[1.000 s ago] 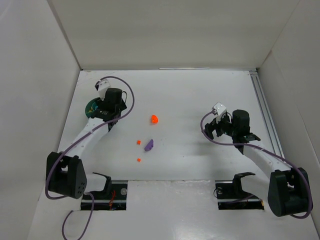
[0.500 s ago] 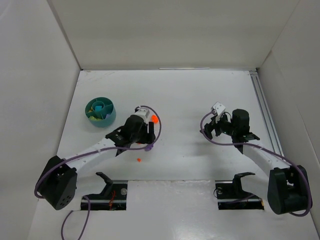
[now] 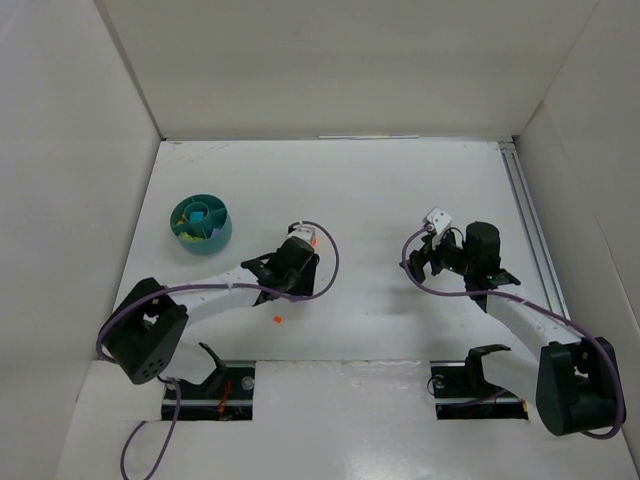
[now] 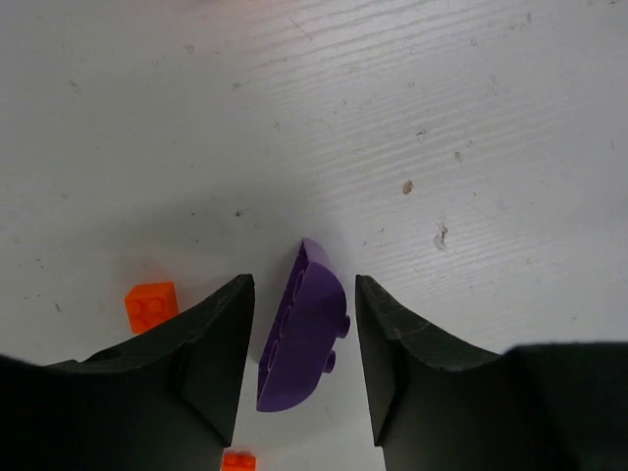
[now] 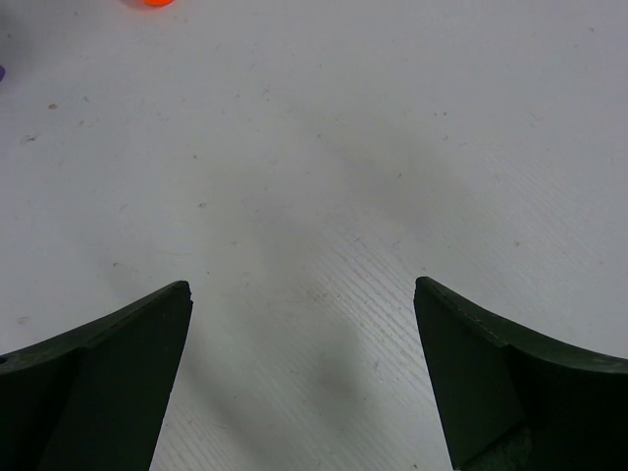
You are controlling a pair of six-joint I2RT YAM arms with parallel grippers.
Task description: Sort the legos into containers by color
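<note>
A purple curved brick [image 4: 304,339] lies on the white table between the fingers of my left gripper [image 4: 304,285]. The jaws are open, with a gap on each side of the brick. In the top view my left gripper [image 3: 295,275] covers that brick. A small orange brick [image 4: 152,304] lies just left of the left finger, and a tinier orange bit [image 4: 238,461] lies nearer; it also shows in the top view [image 3: 277,320]. An orange round piece [image 3: 311,240] sits just beyond the gripper. The teal tub [image 3: 200,222] stands at the far left, holding cyan and lime pieces. My right gripper [image 3: 432,255] is open and empty.
White walls enclose the table on the left, back and right. A metal rail [image 3: 530,230] runs along the right edge. In the right wrist view the open fingers [image 5: 118,363] hang over bare table, with the orange round piece [image 5: 157,2] at the top edge.
My left arm has swung from the teal tub to the table's middle and come down around the purple brick. The right arm has barely moved.
</note>
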